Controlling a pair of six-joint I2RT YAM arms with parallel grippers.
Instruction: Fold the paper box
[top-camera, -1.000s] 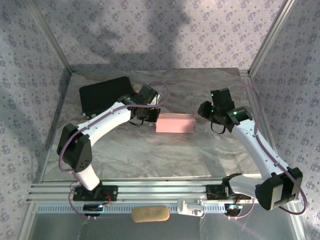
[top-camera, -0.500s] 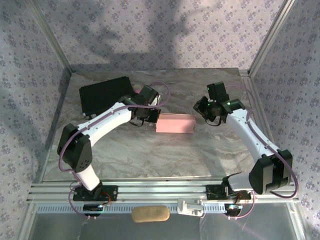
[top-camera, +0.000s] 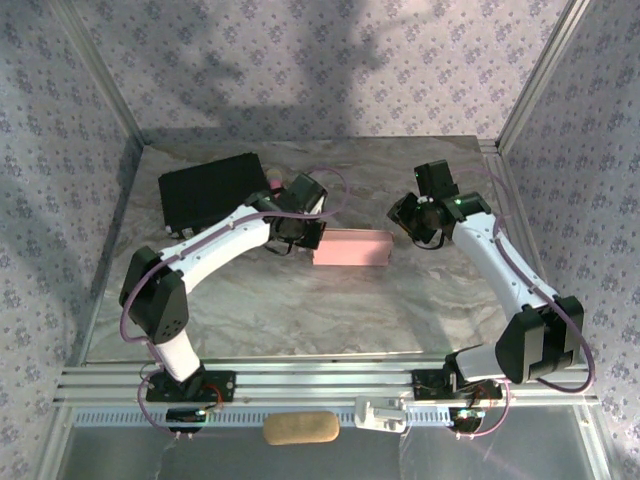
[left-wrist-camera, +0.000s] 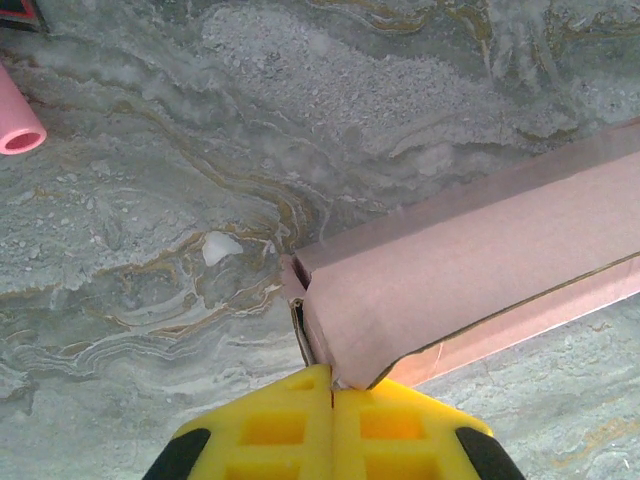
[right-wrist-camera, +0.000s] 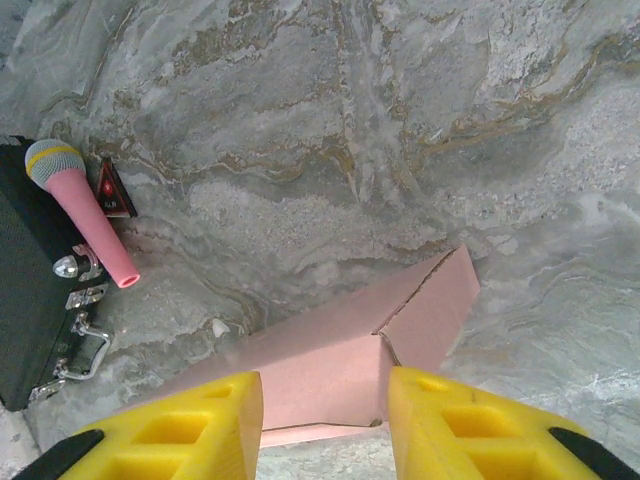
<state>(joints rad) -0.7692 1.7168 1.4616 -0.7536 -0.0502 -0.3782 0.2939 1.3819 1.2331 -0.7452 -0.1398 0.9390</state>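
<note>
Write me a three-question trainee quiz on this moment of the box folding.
1. True or false: the left gripper is shut, with its tips at one end of the paper box.
2. Which stands open, the left gripper or the right gripper?
3. What lies next to the black case? A) a pink microphone B) scissors C) a cup

Key: 1 true; 2 the right gripper; 3 A.
</note>
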